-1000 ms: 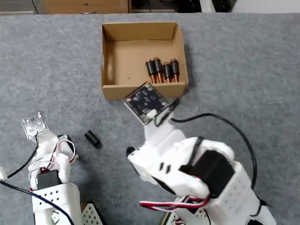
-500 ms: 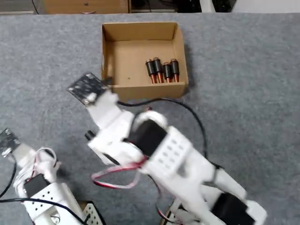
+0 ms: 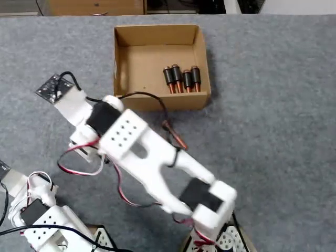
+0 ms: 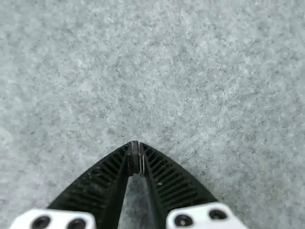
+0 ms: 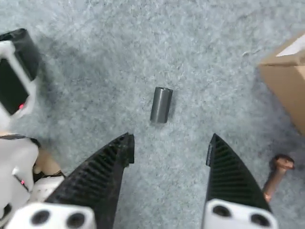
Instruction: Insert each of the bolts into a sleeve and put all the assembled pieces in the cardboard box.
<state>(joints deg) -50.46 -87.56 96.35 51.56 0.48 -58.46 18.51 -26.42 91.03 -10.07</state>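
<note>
Grey felt tabletop [image 5: 214,57], sleeve [image 5: 161,104] just beyond parted right jaws, centred.

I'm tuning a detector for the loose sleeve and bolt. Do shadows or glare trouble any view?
Right wrist view: even light, the sleeve casts a faint soft shadow on the mat, no glare; the bolt shows a slight coppery sheen. High view: soft light, bolt close beside the right arm. Left wrist view: flat light, darker under the shut left gripper.
</note>
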